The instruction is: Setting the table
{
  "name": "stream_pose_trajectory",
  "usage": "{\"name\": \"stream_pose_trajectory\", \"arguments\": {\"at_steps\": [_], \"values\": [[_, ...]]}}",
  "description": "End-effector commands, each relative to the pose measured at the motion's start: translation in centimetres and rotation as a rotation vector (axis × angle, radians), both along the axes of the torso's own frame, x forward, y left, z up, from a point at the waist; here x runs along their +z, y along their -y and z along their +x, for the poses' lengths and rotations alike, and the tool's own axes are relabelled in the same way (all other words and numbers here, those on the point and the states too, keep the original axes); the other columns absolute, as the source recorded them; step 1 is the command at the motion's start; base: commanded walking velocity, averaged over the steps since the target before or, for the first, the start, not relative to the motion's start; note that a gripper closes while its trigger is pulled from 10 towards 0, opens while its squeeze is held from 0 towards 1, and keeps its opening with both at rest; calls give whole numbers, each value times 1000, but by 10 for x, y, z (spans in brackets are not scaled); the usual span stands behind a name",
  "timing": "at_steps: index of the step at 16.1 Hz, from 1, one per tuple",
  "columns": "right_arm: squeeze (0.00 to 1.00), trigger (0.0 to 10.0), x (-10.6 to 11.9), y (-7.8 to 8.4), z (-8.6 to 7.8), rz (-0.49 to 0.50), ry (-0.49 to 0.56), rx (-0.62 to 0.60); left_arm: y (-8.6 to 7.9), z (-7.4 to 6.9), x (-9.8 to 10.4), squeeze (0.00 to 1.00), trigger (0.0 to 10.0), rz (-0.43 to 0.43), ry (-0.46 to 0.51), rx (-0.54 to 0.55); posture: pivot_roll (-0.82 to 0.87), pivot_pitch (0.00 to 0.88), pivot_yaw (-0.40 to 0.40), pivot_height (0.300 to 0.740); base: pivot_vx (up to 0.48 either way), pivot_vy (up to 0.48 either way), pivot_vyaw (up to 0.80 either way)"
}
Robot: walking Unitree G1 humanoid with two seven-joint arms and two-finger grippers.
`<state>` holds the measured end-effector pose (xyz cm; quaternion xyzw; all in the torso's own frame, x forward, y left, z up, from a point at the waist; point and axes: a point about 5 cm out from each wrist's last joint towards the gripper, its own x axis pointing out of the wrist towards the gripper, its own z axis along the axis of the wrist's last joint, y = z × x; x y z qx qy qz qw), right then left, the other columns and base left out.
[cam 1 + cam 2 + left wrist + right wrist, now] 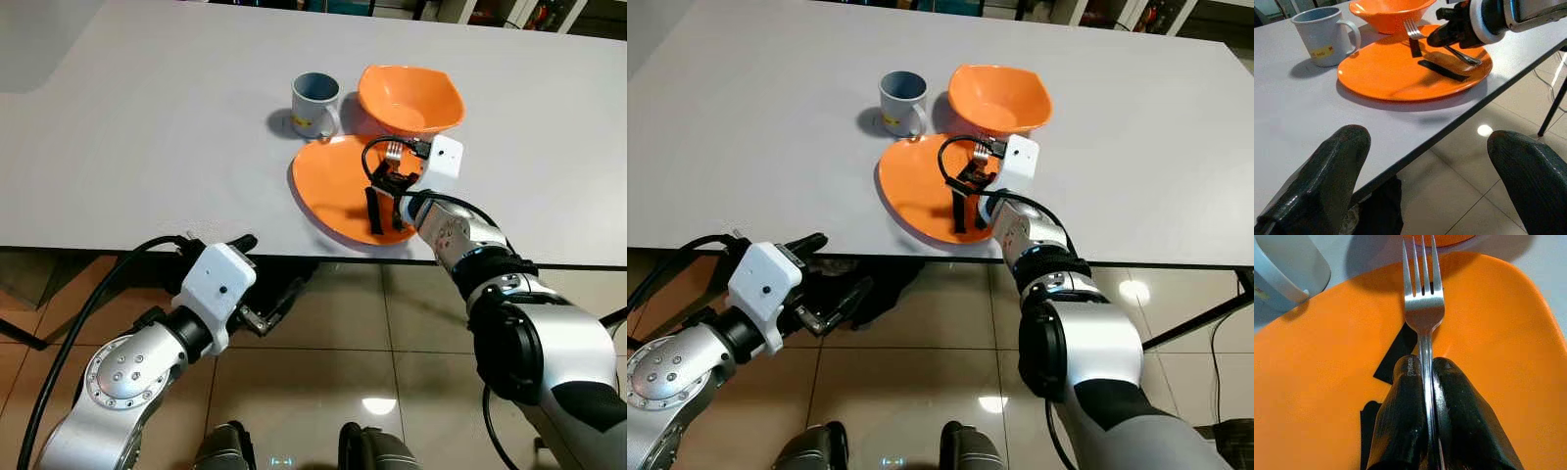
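An orange plate (333, 186) lies near the table's front edge, with an orange bowl (409, 98) behind it and a grey-blue mug (315, 103) to the bowl's left. My right gripper (387, 179) hovers over the plate's right half, shut on a metal fork (1423, 303) by its handle. The tines point toward the bowl. Black strips (1442, 71) lie on the plate under the fork. My left gripper (269, 279) hangs open at the table's front edge, holding nothing, left of the plate.
The pale grey table (147, 147) stretches wide to the left and right of the dishes. Below its front edge is a beige tiled floor (323, 372). A dark table leg (1195, 323) slants down at the right.
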<state>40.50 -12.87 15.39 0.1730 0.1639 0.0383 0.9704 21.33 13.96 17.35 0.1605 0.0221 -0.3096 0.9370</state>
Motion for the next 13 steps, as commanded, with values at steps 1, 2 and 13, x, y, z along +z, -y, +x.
{"name": "stream_pose_trajectory", "arguments": {"at_steps": [1, 2, 13], "values": [[663, 10000, 5, 4, 2, -7, 15, -21, 5, -2, 3, 0, 10000, -6, 6, -30, 24, 202, -77, 740, 0, 0, 0], [871, 10000, 5, 3, 2, -4, 14, -20, 5, -1, 3, 0, 10000, -9, 6, -31, 25, 200, -76, 740, 0, 0, 0], [0, 10000, 37, -1, 9, -74, 246, 54, -7, 22, 4, 0, 10000, 42, 47, 96, 26, 108, -71, 740, 0, 0, 0]]}}
